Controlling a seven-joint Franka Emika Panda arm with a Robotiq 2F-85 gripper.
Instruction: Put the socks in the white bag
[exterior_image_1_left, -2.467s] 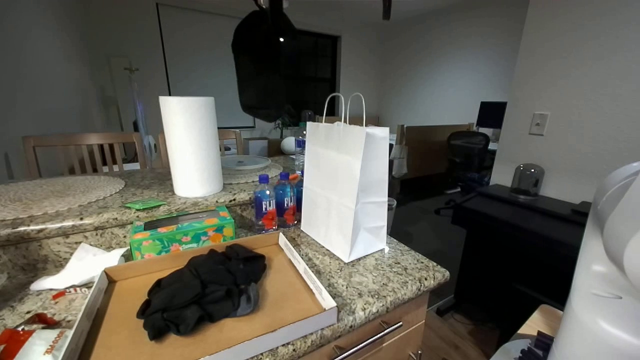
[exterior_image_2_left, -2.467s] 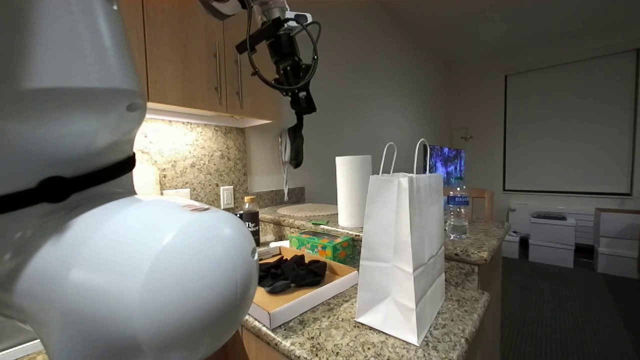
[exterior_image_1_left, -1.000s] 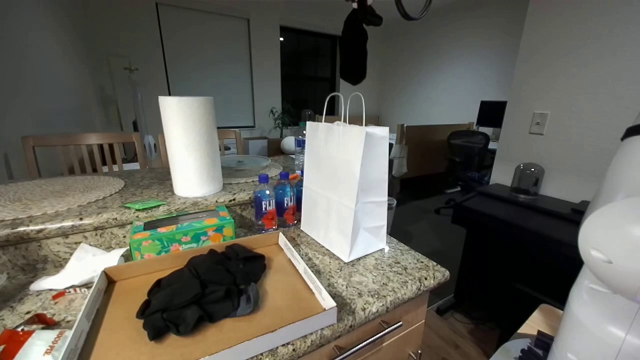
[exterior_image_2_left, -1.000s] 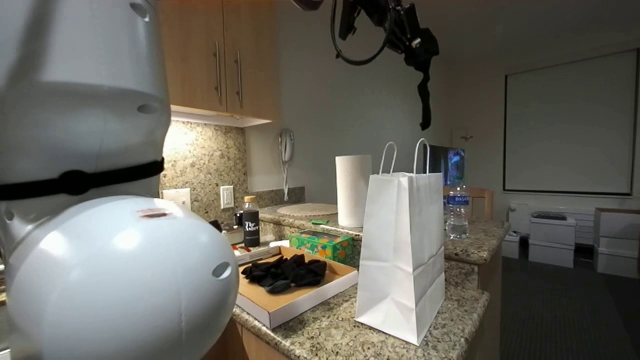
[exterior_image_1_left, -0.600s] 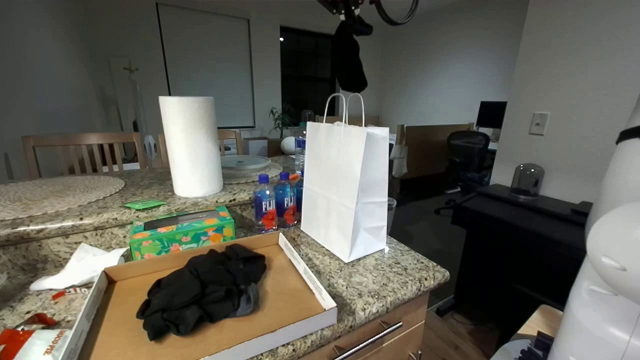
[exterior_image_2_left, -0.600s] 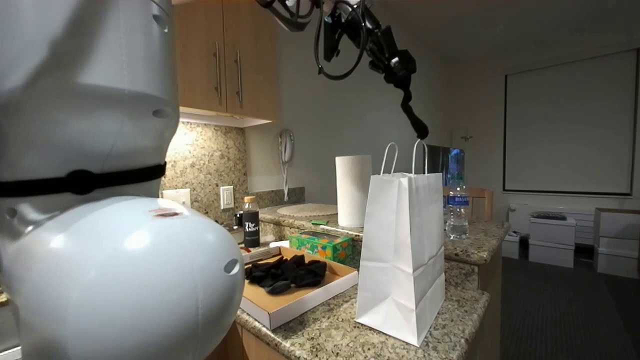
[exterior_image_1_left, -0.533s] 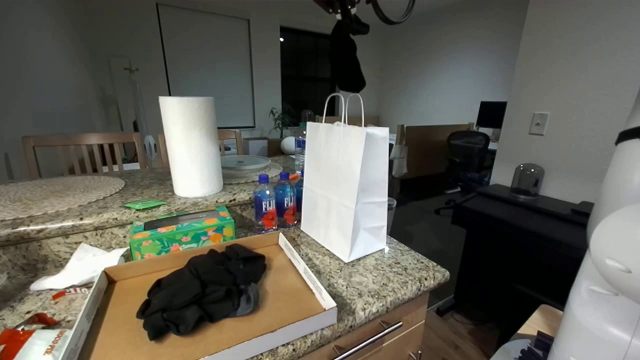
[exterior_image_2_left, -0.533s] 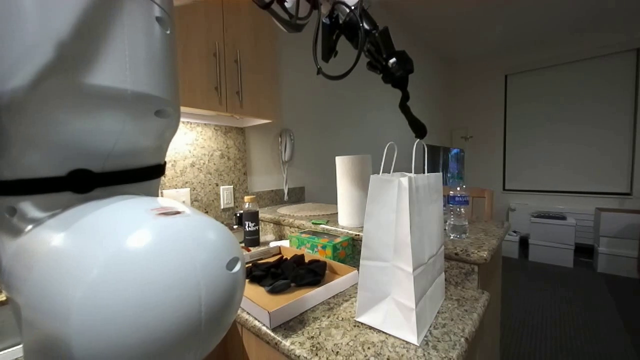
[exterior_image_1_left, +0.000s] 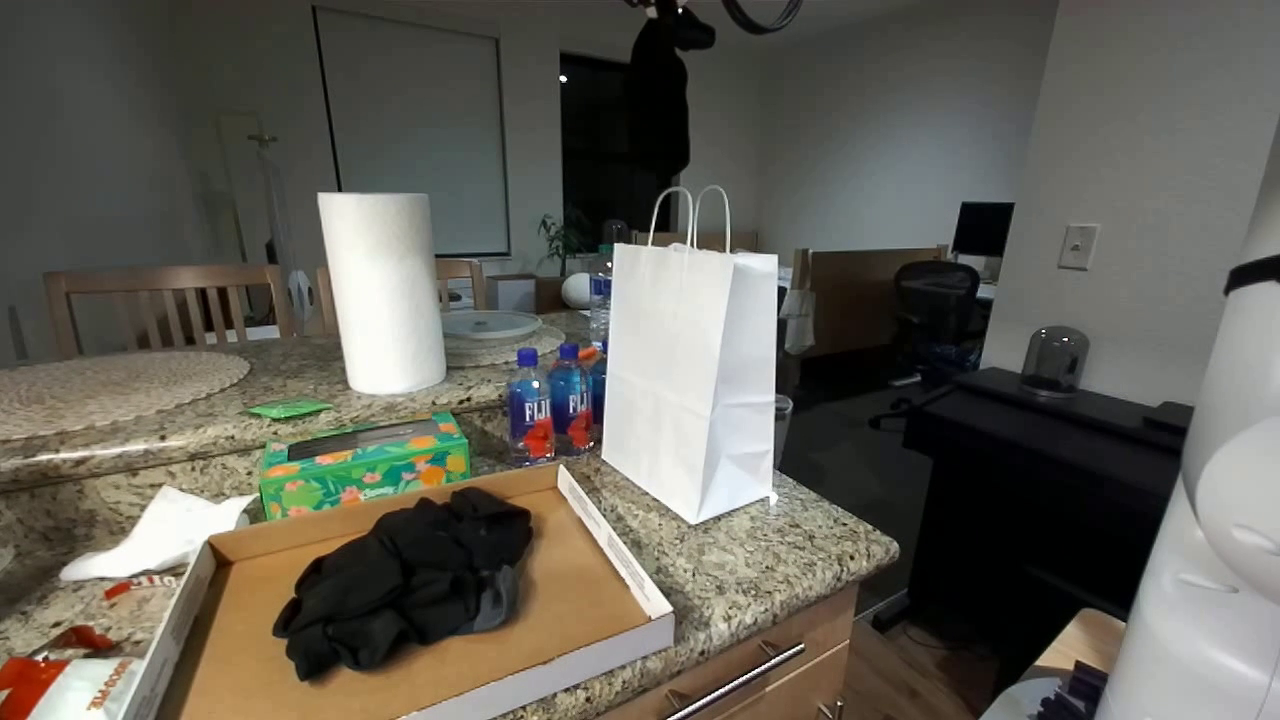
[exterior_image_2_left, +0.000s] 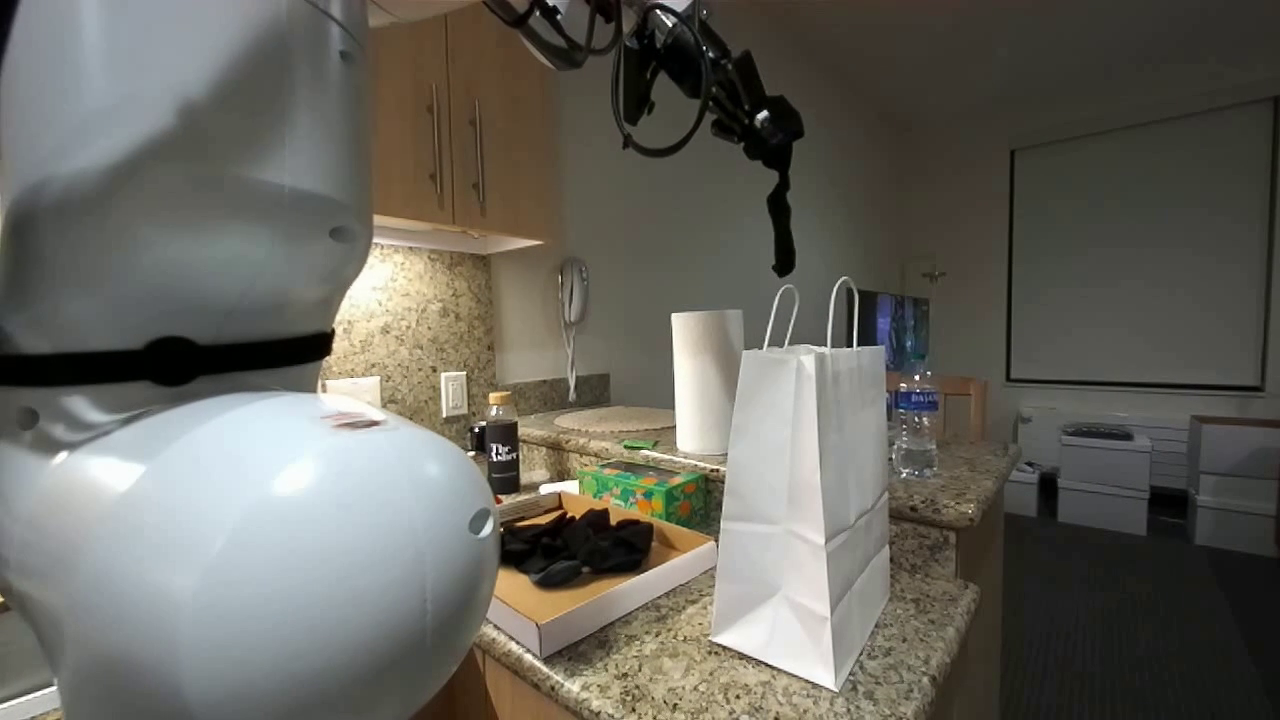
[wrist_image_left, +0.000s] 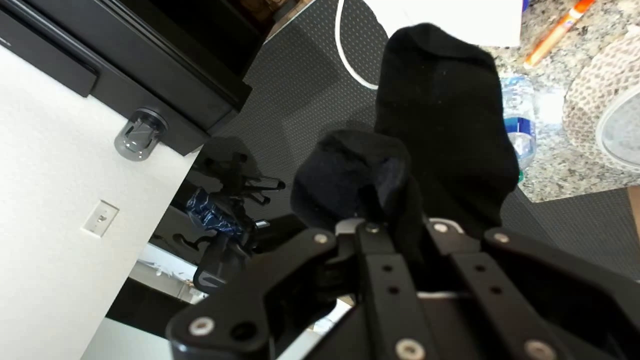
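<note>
My gripper (exterior_image_2_left: 775, 135) is shut on a black sock (exterior_image_2_left: 781, 225), which hangs down from the fingertips. The white paper bag (exterior_image_2_left: 800, 500) stands upright on the granite counter, its handles up. The hanging sock (exterior_image_1_left: 658, 105) ends close above the bag's handles; I cannot tell if it touches them. In the wrist view the sock (wrist_image_left: 442, 110) spreads in front of the fingers (wrist_image_left: 395, 220) and covers part of the bag (wrist_image_left: 460, 20). A pile of black socks (exterior_image_1_left: 410, 580) lies in the shallow cardboard tray (exterior_image_1_left: 590, 600) beside the bag (exterior_image_1_left: 680, 370). The bag's inside is hidden.
Water bottles (exterior_image_1_left: 550, 410) stand behind the tray, close to the bag. A floral tissue box (exterior_image_1_left: 370, 465) is behind the tray. A paper towel roll (exterior_image_1_left: 385, 300) stands on the raised counter. The counter edge (exterior_image_1_left: 870, 550) lies near the bag.
My gripper has carried the sock from the tray side over to above the bag. In the last half second it shifted slightly left in both exterior views. The bag and sock pile have stayed put.
</note>
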